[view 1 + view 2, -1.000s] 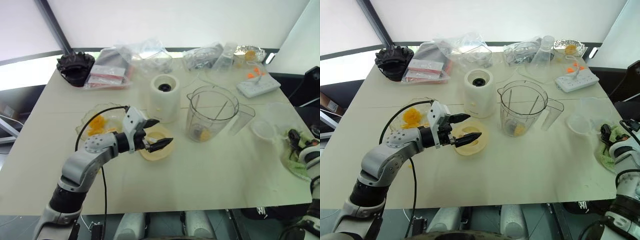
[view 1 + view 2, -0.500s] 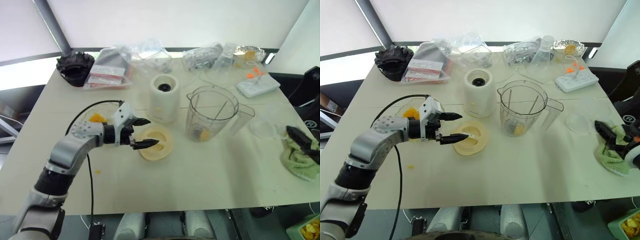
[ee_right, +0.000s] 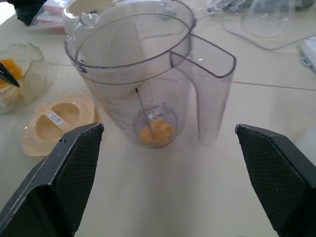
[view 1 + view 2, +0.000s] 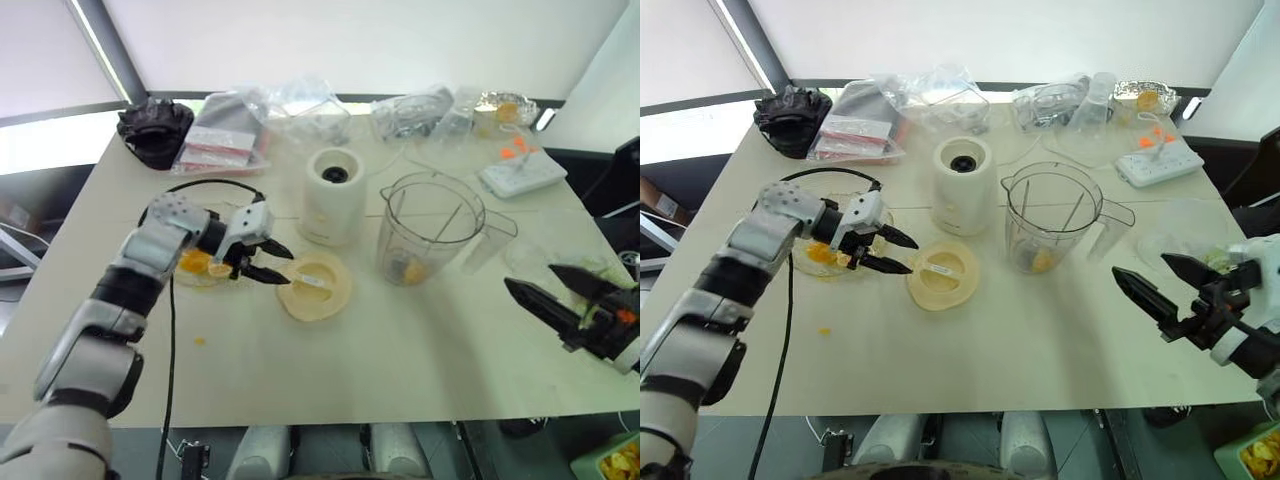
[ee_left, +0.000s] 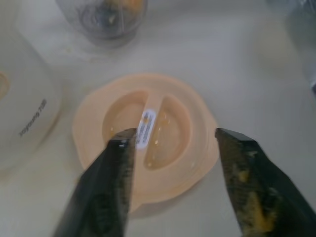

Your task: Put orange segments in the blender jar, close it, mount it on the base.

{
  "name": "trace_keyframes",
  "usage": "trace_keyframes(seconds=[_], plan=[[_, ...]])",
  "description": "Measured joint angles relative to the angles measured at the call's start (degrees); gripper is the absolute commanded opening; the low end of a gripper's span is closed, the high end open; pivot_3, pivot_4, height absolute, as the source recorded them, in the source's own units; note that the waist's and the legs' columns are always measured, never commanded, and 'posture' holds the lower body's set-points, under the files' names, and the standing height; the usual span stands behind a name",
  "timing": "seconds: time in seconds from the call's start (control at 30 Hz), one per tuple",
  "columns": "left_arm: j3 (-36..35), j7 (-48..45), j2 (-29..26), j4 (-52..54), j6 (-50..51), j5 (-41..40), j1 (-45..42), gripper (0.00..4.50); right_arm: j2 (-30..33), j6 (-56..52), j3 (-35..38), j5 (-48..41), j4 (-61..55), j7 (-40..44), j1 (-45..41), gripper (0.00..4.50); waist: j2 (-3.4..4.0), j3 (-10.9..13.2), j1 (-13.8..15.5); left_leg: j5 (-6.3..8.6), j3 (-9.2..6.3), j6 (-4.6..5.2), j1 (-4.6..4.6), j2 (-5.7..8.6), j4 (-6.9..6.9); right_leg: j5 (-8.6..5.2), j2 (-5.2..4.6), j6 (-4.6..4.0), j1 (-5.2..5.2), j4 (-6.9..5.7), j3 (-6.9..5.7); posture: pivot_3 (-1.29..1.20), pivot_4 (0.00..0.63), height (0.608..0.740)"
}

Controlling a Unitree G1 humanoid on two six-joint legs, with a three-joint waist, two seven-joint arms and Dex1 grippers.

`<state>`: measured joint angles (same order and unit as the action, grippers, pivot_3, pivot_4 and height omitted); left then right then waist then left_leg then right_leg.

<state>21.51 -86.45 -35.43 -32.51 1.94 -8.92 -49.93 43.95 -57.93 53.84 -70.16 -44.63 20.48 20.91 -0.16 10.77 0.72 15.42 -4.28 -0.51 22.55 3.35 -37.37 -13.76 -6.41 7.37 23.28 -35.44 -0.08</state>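
The blender jar [image 4: 430, 225] stands upright and lidless right of the white base [image 4: 332, 195], with a few orange segments [image 3: 155, 131] at its bottom. More orange segments [image 4: 195, 262] lie in a small glass bowl [image 4: 805, 265] at the left. My left gripper [image 4: 262, 260] hovers at the bowl's right rim, open and empty, its fingertips pointing at the cream lid [image 5: 148, 143] that lies flat on the table. My right gripper [image 4: 1155, 285] is open and empty at the right side of the table, pointing toward the jar and apart from it.
A stray orange bit [image 4: 199, 341] lies on the table near the front left. Along the back are plastic bags [image 4: 230, 130], a black object [image 4: 155, 125], a foil dish [image 4: 505, 105] and a white power strip [image 4: 520, 172]. A clear cup [image 4: 525, 255] sits beside my right gripper.
My left gripper drew back from above the lid to the bowl's rim, and its jaws narrowed. My right gripper swung in from the table's right edge toward the jar.
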Motion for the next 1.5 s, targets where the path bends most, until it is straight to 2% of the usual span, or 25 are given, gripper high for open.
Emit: trace_keyframes(seconds=[0.2, 0.43, 0.83, 1.3, 1.33, 1.37, 1.47, 1.5], plan=[[0.31, -1.30, 6.54, -18.45, -11.64, 6.29, -6.55, 2.65, -0.06, 2.76, -1.63, -1.61, -2.61, -2.40, 2.87, 4.50, -0.34, 0.12, 0.09, 0.03, -0.05, 0.04, 0.11, 0.03, -0.03, 0.02, -0.03, 0.03, 0.05, -0.01, -0.08, 0.00, 0.150, 0.740], [0.29, 2.04, 12.12, -31.54, -22.01, 12.59, -10.64, 2.65, -0.03, 5.77, -3.19, -2.66, -3.77, -4.31, 5.41, 4.50, -0.48, 0.18, 0.02, 0.03, -0.05, 0.05, 0.10, 0.03, -0.08, 0.03, -0.02, 0.06, 0.05, -0.08, -0.09, 0.00, 0.150, 0.740], [0.23, 9.39, 17.09, -39.59, -26.97, 20.43, -12.19, 2.65, 0.00, 9.81, -3.53, -1.36, -4.88, -5.58, 8.81, 4.50, -0.50, 0.17, 0.01, 0.03, -0.05, 0.05, 0.06, 0.03, -0.20, 0.04, -0.01, 0.09, 0.04, -0.25, -0.09, 0.00, 0.150, 0.740], [0.01, 12.93, 20.79, -41.70, -26.89, 24.54, -12.88, 2.65, 0.07, 12.18, -4.22, 1.11, -4.85, -7.81, 8.86, 4.50, -0.57, 0.21, 0.07, 0.04, -0.07, 0.06, 0.10, 0.03, -0.62, 0.02, -0.01, 0.10, 0.00, -0.55, -0.09, 0.00, 0.150, 0.740], [0.00, 12.95, 21.05, -41.71, -26.69, 24.67, -12.96, 2.11, 0.08, 12.19, -4.57, 1.56, -4.76, -8.26, 8.56, 4.50, -0.57, 0.21, 0.07, 0.04, -0.07, 0.06, 0.10, 0.03, -0.62, 0.02, -0.01, 0.10, 0.00, -0.56, -0.09, 0.00, 0.150, 0.740], [0.00, 12.88, 21.35, -41.72, -26.52, 24.74, -13.00, 1.87, 0.06, 12.22, -5.46, 2.38, -4.54, -9.14, 7.82, 4.50, -0.60, 0.21, 0.06, 0.04, -0.07, 0.06, 0.10, 0.03, -0.63, 0.02, -0.01, 0.10, -0.01, -0.56, -0.09, 0.00, 0.150, 0.740], [-0.13, 12.12, 22.42, -41.71, -26.44, 24.86, -13.18, 0.42, -0.28, 12.28, -8.17, 4.64, -3.57, -11.11, 6.50, 4.50, -0.60, 0.21, 0.07, 0.04, -0.07, 0.06, 0.09, 0.04, -0.64, 0.02, -0.01, 0.10, -0.01, -0.57, -0.09, 0.00, 0.150, 0.740], [-0.15, 12.03, 22.45, -41.71, -26.39, 24.91, -13.29, 0.27, -0.42, 12.31, -8.91, 5.36, -3.46, -11.27, 6.33, 4.50, -0.60, 0.21, 0.10, 0.04, -0.08, 0.06, 0.09, 0.04, -0.64, 0.02, -0.01, 0.10, -0.01, -0.57, -0.09, 0.00, 0.150, 0.740]])
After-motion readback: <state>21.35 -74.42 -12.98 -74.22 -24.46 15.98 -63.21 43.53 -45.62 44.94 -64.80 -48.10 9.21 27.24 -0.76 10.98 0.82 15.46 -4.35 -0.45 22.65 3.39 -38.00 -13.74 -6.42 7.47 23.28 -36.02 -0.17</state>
